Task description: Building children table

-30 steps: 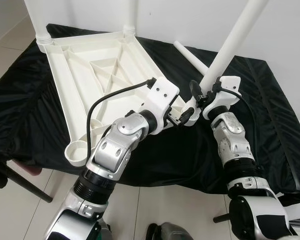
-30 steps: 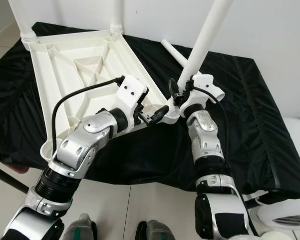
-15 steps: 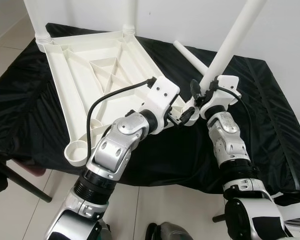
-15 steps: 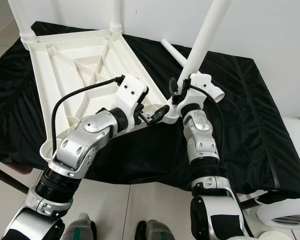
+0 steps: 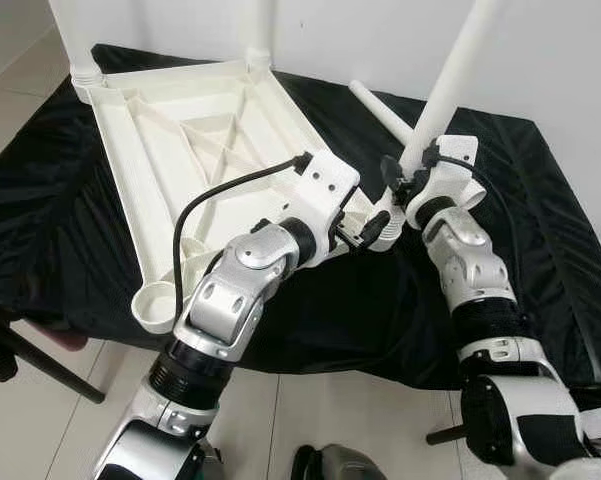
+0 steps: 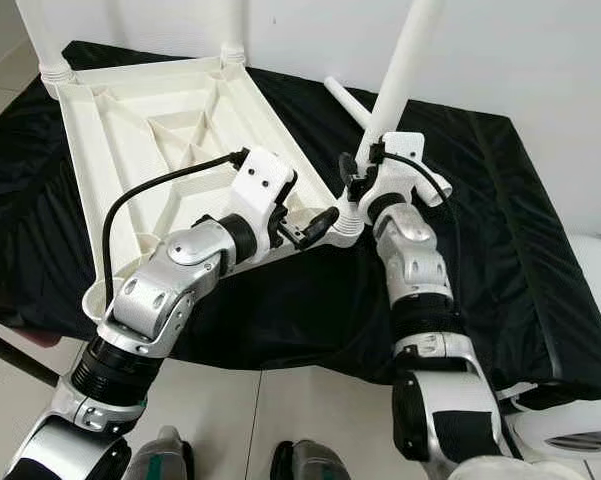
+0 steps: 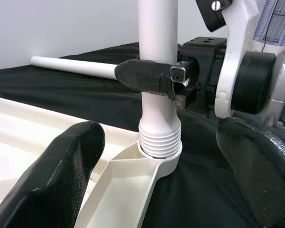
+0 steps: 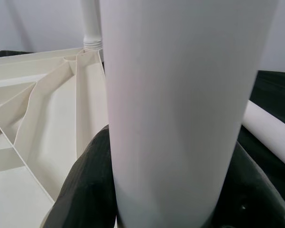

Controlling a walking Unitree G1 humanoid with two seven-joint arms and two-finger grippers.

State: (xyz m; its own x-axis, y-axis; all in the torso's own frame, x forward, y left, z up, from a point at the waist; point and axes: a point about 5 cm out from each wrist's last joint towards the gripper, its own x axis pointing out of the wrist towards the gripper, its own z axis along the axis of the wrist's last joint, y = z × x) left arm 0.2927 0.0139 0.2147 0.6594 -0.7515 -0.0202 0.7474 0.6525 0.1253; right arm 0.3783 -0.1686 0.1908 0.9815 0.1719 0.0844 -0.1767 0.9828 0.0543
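Observation:
The white plastic table top (image 5: 180,130) lies upside down on a black cloth. A white leg (image 5: 450,90) stands tilted in the near right corner socket (image 7: 154,156), its threaded end partly in. My right gripper (image 5: 402,183) is shut on this leg just above the socket; in the right wrist view the leg (image 8: 180,104) sits between the black fingers (image 8: 85,190). My left gripper (image 5: 368,230) is open, one finger on each side of that socket corner, gripping nothing. Two legs (image 5: 75,40) stand in the far corners.
A loose white leg (image 5: 380,110) lies on the black cloth (image 5: 540,200) behind the right gripper. The near left corner socket (image 5: 155,305) holds no leg. The cloth's front edge drops to a tiled floor, and a white wall stands behind.
The held leg has swung more upright in the socket. My right wrist has shifted with it. The left arm has stayed put.

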